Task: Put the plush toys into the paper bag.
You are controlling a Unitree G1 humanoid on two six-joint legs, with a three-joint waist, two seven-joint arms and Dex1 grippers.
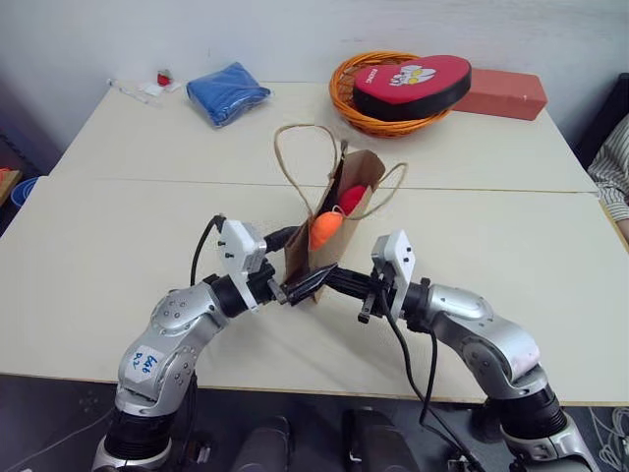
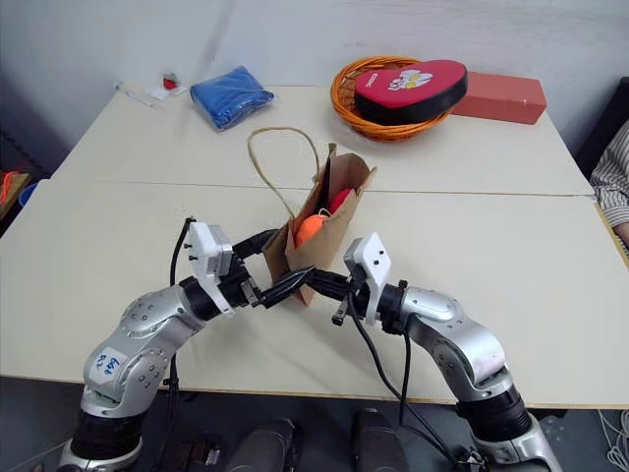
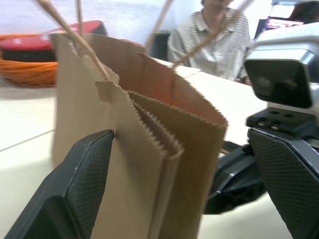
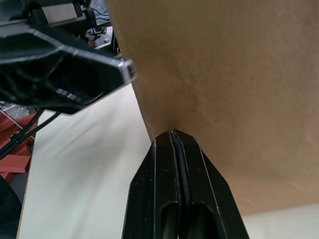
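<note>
The brown paper bag [image 1: 339,177] stands upright at the table's middle, its cord handles sticking up. Inside its open top lie both plush toys, the orange one [image 1: 325,230] in front and the red one [image 1: 351,199] behind it. My left gripper [image 1: 284,264] is open and straddles the bag's near folded end, one finger [image 3: 75,194] on each side. My right gripper [image 4: 172,133] is shut, its tips pressed against the bag's lower wall, where the paper dents slightly. I cannot tell whether any paper is pinched.
At the table's far side sit an orange wicker basket [image 1: 344,98] holding a red heart cushion [image 1: 413,84], a red box [image 1: 503,93] and a folded blue cloth [image 1: 228,91]. A person in a striped shirt [image 1: 614,167] sits at the right edge.
</note>
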